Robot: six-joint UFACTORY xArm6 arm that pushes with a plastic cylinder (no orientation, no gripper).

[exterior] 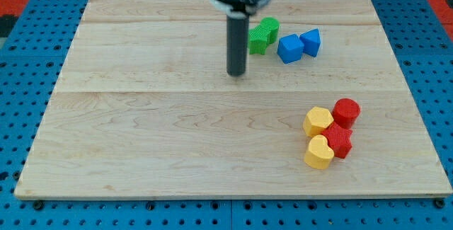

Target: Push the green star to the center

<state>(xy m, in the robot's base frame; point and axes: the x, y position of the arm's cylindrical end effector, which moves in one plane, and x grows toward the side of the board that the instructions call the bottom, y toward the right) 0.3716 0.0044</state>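
The green star [258, 41] lies near the view's top, just right of middle, with a second green block [269, 27] touching it behind. My rod comes down from the top and my tip [236, 73] rests on the board just left of and below the green star, a small gap apart from it.
Two blue blocks [289, 48] [310, 42] sit right of the green ones. At the lower right a cluster holds a red cylinder [346, 110], a yellow block [318, 122], a red block [339, 140] and a yellow heart [318, 152]. The wooden board [141, 131] lies on a blue pegboard.
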